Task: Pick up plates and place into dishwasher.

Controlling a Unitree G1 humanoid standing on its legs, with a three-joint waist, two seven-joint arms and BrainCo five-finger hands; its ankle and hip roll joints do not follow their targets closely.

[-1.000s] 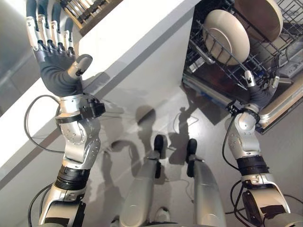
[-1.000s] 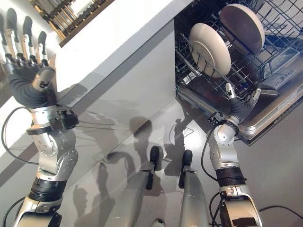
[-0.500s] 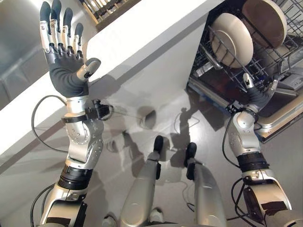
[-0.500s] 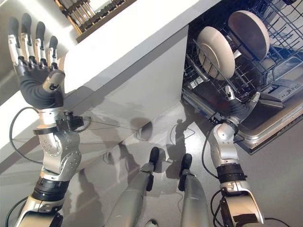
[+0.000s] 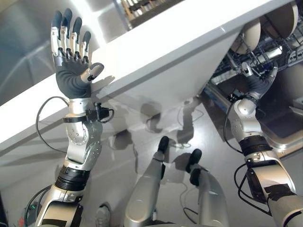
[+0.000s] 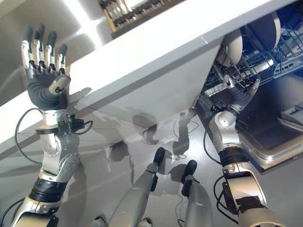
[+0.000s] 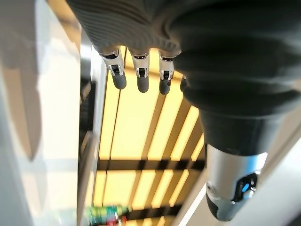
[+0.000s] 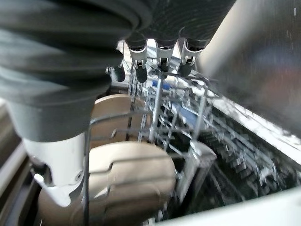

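Observation:
Two beige plates (image 6: 232,47) (image 6: 265,30) stand on edge in the dishwasher's wire rack (image 5: 265,56); the right wrist view shows them close up as the near plate (image 8: 136,174) and the far plate (image 8: 106,110). My right hand (image 5: 258,82) is at the rack's front edge, open, with its fingers (image 8: 160,49) straight among the wires and holding nothing. My left hand (image 5: 71,71) is raised in front of the white counter, open and empty, its fingers (image 7: 141,75) spread straight.
A long white counter (image 5: 180,52) runs across the view and hides part of the dishwasher. A slatted rack (image 5: 142,7) stands on top of it at the back. The dishwasher door (image 6: 265,137) lies open at the lower right, over grey floor (image 5: 142,142).
The whole picture has shifted, so the camera has moved; the counter now covers more of the rack. Both hands keep their poses, the left raised and the right at the rack.

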